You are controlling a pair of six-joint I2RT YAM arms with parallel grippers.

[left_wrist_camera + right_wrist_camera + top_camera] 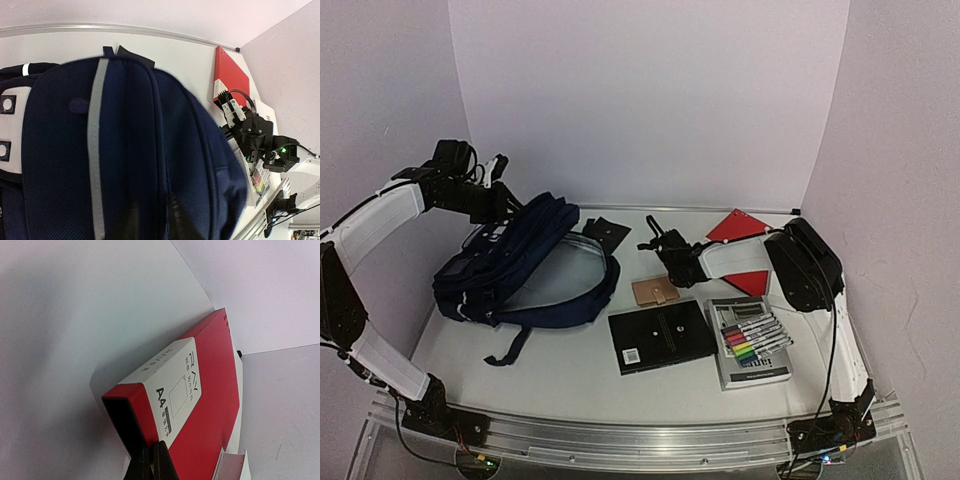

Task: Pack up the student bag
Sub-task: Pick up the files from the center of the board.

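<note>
Navy student bag [520,265] lies left, bare table [570,385] before it
Grey-striped fabric under left gripper [152,221], fingers apart, hold unclear; right gripper [152,460] closed on nothing beside red A4 folder [205,410]

The student bag [525,265] lies on the left half of the counter [570,385]. Just behind its right end sits a flat pouch [607,232], perhaps touching it. The small wallet [655,291] is at the centre, with the notebook [660,337] directly before it. The marker pack [752,342] lies just right of the notebook. The file box [735,226] lies toward the back right corner.
</note>
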